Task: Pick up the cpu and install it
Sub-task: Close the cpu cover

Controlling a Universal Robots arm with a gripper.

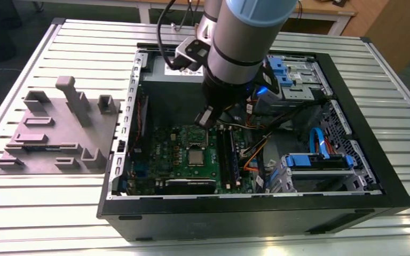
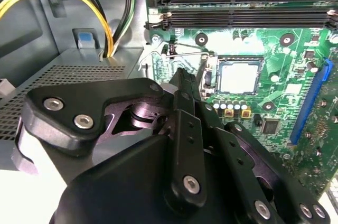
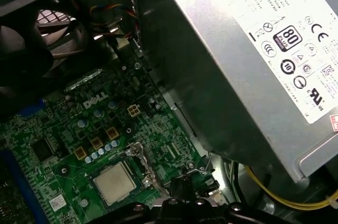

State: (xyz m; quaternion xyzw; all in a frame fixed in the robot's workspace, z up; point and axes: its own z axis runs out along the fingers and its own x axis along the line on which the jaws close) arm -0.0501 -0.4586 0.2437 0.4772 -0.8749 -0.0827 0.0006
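The chip (image 1: 196, 156) lies flat in its socket, mid-board on the green board (image 1: 166, 160). The gripper (image 2: 182, 84) hangs just above with fingers pressed together, holding nothing.

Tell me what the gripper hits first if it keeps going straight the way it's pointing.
Probably the green motherboard, close beside the cpu sitting in its socket. In the second wrist view the gripper aims at the board near the socket's edge rather than at the chip itself, but depth is hard to judge, so the exact contact spot is uncertain.
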